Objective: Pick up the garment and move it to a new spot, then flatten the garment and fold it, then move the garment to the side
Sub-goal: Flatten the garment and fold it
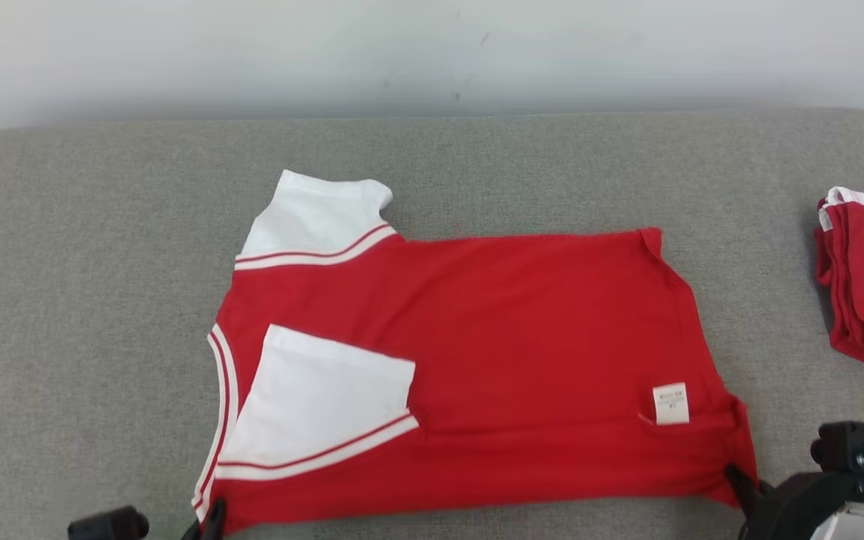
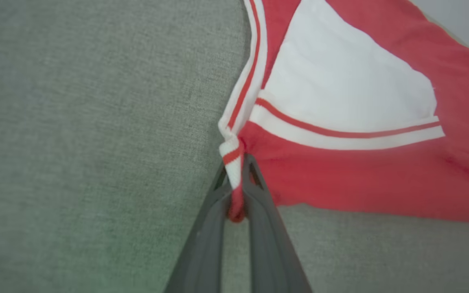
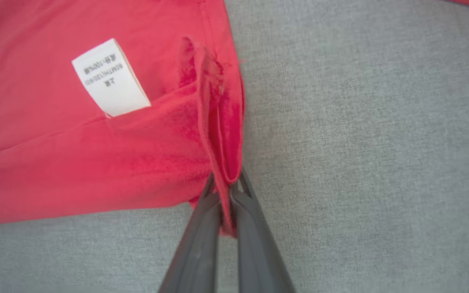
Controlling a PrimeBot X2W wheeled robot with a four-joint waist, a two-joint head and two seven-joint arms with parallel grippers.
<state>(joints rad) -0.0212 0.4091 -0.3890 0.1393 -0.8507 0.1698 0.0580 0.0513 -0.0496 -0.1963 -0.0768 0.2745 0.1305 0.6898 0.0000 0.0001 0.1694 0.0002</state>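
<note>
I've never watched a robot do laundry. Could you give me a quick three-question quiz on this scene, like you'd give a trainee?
1. True or false: the white sleeve nearer the robot is folded in over the red shirt.
2. The right gripper is shut on: A) a towel, B) the shirt's hem corner, C) nothing.
3. Which gripper pinches the striped trim?

Key: 1 true; 2 B; 3 the left gripper.
</note>
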